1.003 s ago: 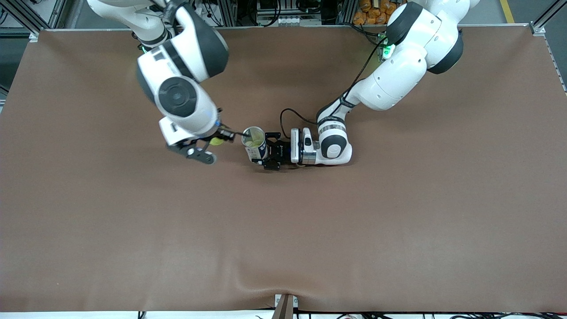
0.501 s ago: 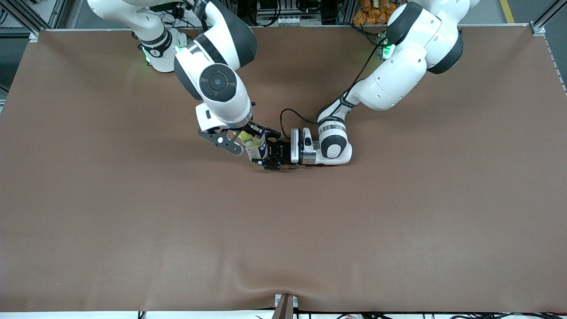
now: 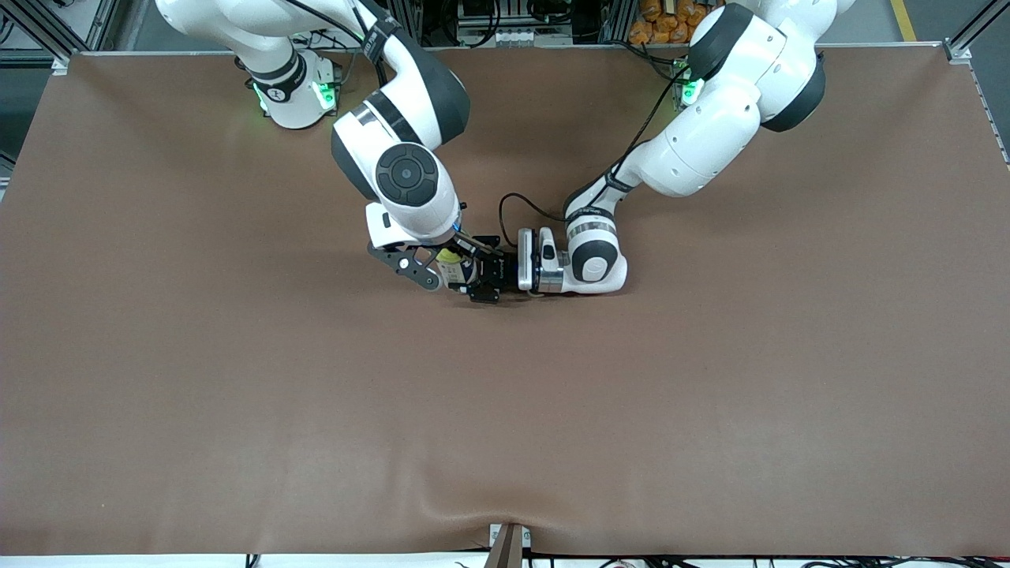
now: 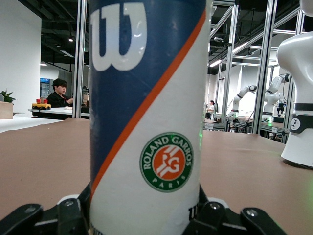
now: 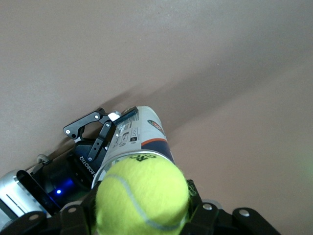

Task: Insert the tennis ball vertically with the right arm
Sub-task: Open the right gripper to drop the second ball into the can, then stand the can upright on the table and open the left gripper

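A yellow-green tennis ball (image 3: 450, 255) (image 5: 142, 196) sits between the fingers of my right gripper (image 3: 448, 260) (image 5: 142, 213), which is shut on it. The ball hangs right over the open mouth of a tennis ball can (image 3: 458, 274) (image 5: 142, 134). The can (image 4: 146, 117) is white and blue with an orange stripe and stands upright on the brown table. My left gripper (image 3: 475, 270) (image 4: 144, 223) lies low on the table, shut on the can's lower part from the left arm's side. The right wrist hides most of the can in the front view.
The brown table cover (image 3: 505, 410) stretches wide around the can, with a small ripple at its edge nearest the front camera (image 3: 473, 505). The left arm's black cable (image 3: 521, 203) loops above its wrist. The right arm's base (image 3: 292, 95) stands at the table's back edge.
My right arm has swung from beside the can to over its mouth, carrying the tennis ball. The left gripper and the can have stayed still.
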Available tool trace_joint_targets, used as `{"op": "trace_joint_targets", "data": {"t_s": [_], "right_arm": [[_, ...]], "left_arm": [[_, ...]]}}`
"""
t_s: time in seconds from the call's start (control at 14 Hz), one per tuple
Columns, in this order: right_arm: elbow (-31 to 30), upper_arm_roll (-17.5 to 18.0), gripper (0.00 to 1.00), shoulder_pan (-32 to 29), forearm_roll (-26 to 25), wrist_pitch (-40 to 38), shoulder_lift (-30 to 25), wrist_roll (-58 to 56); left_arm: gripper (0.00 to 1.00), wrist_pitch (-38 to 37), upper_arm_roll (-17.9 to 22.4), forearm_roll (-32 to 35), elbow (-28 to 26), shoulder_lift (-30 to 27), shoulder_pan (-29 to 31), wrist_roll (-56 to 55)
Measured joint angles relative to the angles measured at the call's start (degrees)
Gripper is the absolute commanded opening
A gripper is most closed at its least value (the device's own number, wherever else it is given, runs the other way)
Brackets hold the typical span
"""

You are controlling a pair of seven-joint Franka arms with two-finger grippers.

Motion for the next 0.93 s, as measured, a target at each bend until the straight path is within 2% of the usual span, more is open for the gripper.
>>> {"op": "trace_joint_targets", "data": {"t_s": [0.5, 0.57, 0.93], "right_arm": [[0.1, -0.02, 1.0, 0.0, 0.0, 0.02, 0.0, 0.07], [0.18, -0.08, 1.0, 0.0, 0.0, 0.03, 0.0, 0.09], [1.0, -1.43, 1.0, -3.11, -0.04, -1.79, -1.5, -3.91]], "left_arm": [[0.78, 0.01, 0.04, 0.07, -0.03, 0.0, -0.04, 0.0], [1.0, 0.01, 0.05, 0.08, -0.04, 0.0, -0.05, 0.0], [1.0, 0.5, 0.92, 0.22, -1.09, 0.07, -0.19, -0.04]]}}
